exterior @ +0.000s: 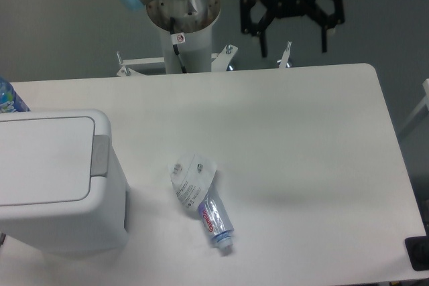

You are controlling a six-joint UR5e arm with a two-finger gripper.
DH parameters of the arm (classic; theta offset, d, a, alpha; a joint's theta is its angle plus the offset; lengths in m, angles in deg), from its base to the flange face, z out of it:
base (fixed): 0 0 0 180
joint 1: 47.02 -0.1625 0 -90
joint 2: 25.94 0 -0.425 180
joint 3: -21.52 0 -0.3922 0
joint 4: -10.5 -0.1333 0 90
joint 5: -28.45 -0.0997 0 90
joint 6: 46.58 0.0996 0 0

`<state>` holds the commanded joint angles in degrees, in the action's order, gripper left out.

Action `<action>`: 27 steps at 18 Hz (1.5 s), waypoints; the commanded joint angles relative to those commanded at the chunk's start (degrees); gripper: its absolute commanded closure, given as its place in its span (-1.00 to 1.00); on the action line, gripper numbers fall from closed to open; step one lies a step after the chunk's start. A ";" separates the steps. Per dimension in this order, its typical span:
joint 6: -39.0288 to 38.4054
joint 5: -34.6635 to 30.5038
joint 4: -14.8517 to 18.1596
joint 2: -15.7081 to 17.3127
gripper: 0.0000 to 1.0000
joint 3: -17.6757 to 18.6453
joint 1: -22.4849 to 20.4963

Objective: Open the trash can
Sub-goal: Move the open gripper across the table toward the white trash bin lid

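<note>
The gripper (293,50) is hanging with its two black fingers spread wide, gripping nothing, above the table's (301,132) far edge. Well away from it, down toward the near left corner, the trash can (57,179) is sitting with its flat lid lying shut and its grey latch tab (100,155) facing the gripper's side; its contents are hidden. Between the two, nearer the bin, a crushed plastic bottle (203,199) is lying on its side, its red label lettering too blurred to read. A blue-labelled bottle (9,97) is peeking out behind the bin.
</note>
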<state>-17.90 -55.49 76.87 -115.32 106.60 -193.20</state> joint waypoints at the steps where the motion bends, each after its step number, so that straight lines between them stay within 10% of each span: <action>1: -2.64 0.35 -1.06 -0.18 -1.00 0.26 0.97; 27: -17.43 3.78 -4.14 -8.70 -1.00 -0.26 17.59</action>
<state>-35.33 -51.70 72.73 -124.03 106.33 -175.61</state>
